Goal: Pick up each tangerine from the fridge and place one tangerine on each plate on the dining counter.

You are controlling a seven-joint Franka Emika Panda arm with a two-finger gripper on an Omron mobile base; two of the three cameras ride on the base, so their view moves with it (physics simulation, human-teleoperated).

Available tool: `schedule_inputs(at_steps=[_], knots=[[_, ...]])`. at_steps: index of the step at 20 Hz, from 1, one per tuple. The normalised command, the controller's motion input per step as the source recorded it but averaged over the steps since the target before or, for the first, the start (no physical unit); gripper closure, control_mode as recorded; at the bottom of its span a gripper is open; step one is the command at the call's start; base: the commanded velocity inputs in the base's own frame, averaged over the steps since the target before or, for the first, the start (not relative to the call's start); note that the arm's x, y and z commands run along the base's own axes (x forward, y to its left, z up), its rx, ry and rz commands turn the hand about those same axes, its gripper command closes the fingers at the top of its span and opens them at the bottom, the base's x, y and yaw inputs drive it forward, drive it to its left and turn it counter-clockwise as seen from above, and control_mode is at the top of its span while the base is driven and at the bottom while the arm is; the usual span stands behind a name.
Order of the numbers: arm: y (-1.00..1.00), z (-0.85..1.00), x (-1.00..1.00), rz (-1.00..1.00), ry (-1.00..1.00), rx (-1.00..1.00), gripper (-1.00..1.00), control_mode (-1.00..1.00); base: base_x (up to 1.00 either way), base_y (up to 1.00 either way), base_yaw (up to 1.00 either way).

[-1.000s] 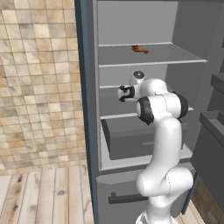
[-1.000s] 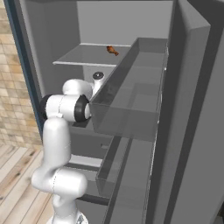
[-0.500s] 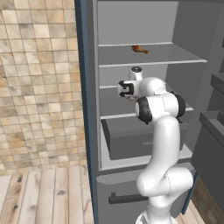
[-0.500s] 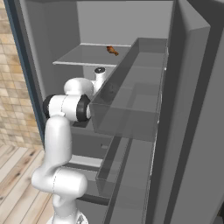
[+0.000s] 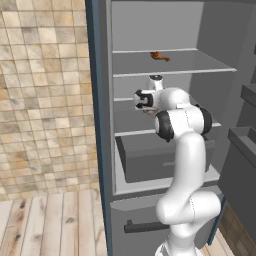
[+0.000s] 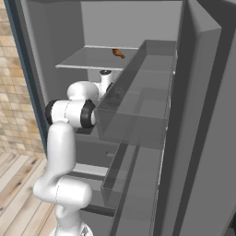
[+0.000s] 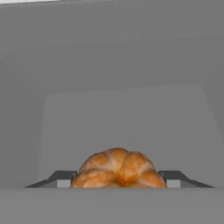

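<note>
A tangerine (image 7: 118,169) is pinched between the two dark finger tips of the gripper (image 7: 118,178) inside the open fridge (image 5: 165,30), as seen in the hand view, where the lobed orange fruit sits squarely between the jaws with the grey back wall beyond it. In the left base view the white arm is seen reaching in over the middle shelf (image 5: 129,133), the hand being turned toward the left wall of the compartment and a hint of orange being visible beneath it. On the top shelf (image 5: 175,70), well apart from the gripper, a brown drumstick-like piece of food (image 5: 159,56) is left untouched; it is also seen far back in the right base view. Below the arm, the wide grey drawer (image 5: 150,165) is shown closed.

The task is judged to be at an early stage: one fruit is gripped but not yet lifted clear of the fridge. Carrying it to a plate on the dining counter is still to be done, and the same is then to be done for the second fruit.
</note>
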Motion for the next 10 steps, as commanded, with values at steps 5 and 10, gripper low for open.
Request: schedule_inputs(at_steps=[5, 10], knots=[[0.0, -0.48, -0.17, 0.0, -0.29, 0.05, 1.0, -1.0, 0.0, 0.0, 0.0], [0.0, 0.14, -0.47, 0.06, -0.19, 0.09, 1.0, -1.0, 0.0, 0.0, 0.0]])
